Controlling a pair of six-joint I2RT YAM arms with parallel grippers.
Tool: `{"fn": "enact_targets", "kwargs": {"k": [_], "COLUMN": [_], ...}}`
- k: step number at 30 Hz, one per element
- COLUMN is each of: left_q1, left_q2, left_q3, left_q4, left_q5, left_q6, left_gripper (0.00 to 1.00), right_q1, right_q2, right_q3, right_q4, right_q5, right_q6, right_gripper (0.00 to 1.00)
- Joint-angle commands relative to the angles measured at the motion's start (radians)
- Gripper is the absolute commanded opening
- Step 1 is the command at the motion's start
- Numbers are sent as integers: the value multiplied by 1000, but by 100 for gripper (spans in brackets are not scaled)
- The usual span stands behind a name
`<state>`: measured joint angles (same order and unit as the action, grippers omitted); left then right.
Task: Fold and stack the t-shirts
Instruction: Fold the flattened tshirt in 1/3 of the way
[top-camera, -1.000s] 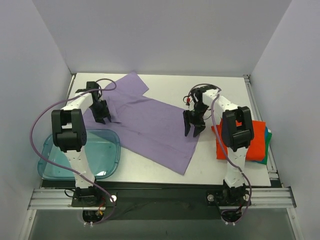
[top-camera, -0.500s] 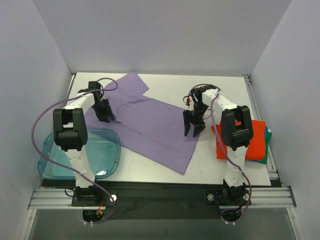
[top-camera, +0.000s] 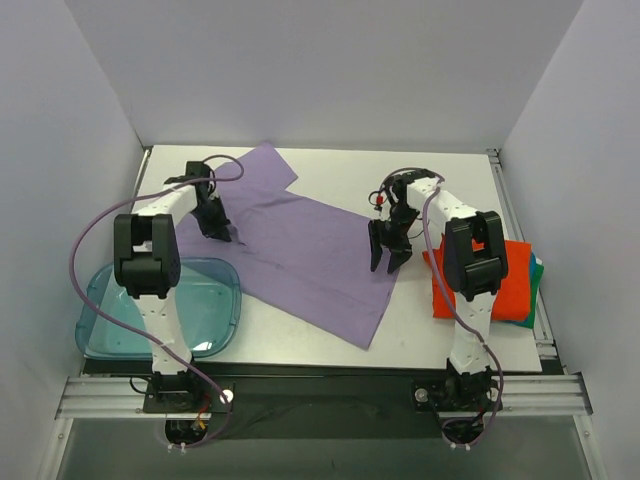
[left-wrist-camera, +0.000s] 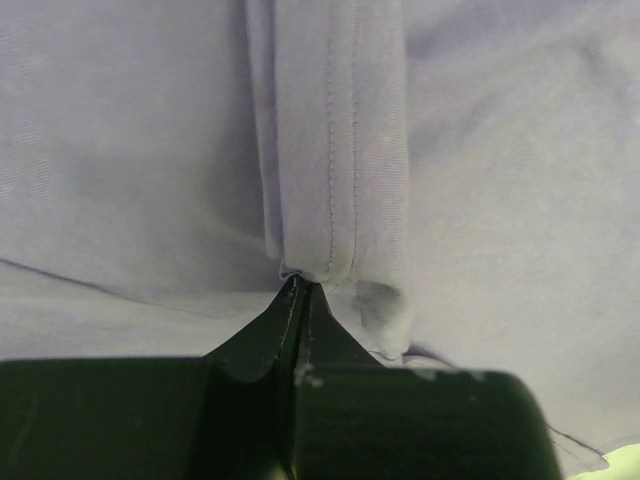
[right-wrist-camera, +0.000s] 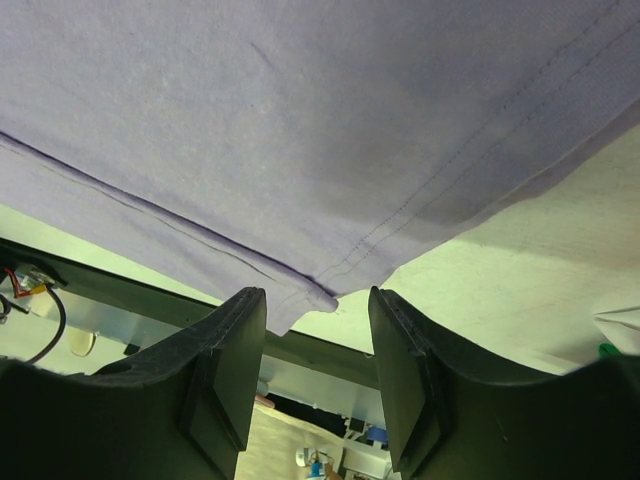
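The lavender-purple t-shirt (top-camera: 300, 250) lies spread on the white table. My left gripper (top-camera: 217, 228) is shut on a stitched fold of the lavender shirt (left-wrist-camera: 340, 150) near its left side. My right gripper (top-camera: 388, 258) is open over the shirt's right hem, with a hem corner (right-wrist-camera: 320, 295) between the fingers, not gripped. A folded orange-red t-shirt (top-camera: 510, 285) lies at the right, on a green-teal t-shirt (top-camera: 537, 272) that shows only as an edge.
A translucent blue plastic tray (top-camera: 215, 325) sits at the near left beside the left arm. White walls close in the back and both sides. The table's front edge (top-camera: 320, 368) runs past the arm bases.
My left gripper has crept a little right along the shirt's left side. My right gripper has hardly moved.
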<state>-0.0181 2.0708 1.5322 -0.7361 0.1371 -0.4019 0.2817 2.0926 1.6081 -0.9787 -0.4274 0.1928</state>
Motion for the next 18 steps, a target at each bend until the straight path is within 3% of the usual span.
{"fn": "enact_targets", "kwargs": {"k": [1, 9, 18], "left_q1": [-26, -72, -129], "left_q2": [3, -9, 77], "left_q3": [60, 98, 213], "left_q4": [26, 63, 41], "left_q5": [22, 33, 70], "left_q6": [17, -3, -11], "left_gripper": [0, 0, 0], "right_q1": [-4, -6, -15], "right_q2": [12, 12, 20], "right_q3": [7, 7, 1], "right_q4": [-45, -43, -43], "right_q5": [-11, -10, -17], "right_q6": [8, 16, 17], "right_gripper": [46, 46, 46]}}
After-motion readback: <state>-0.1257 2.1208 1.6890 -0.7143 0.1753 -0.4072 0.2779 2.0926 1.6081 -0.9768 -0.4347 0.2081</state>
